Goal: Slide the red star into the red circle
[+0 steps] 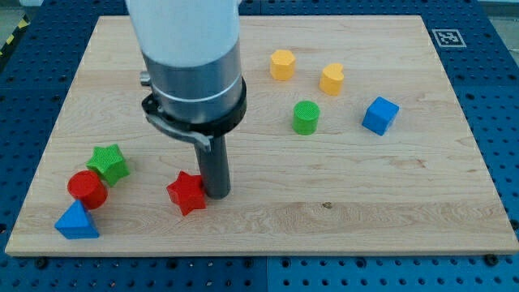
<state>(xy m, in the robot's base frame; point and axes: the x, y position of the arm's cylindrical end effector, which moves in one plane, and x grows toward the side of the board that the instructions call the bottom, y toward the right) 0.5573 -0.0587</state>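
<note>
The red star (186,192) lies on the wooden board toward the view's bottom left of centre. My tip (216,193) stands right beside it on the star's right side, touching or nearly touching it. The red circle (87,189) is a short red cylinder further to the view's left, with a gap between it and the star. The arm's wide grey and white body hangs above the tip and hides part of the board behind it.
A green star (109,163) touches the red circle's upper right. A blue triangle (77,221) sits just below the red circle. A yellow hexagon (281,64), a yellow heart (332,79), a green cylinder (306,118) and a blue cube (379,114) lie at the upper right.
</note>
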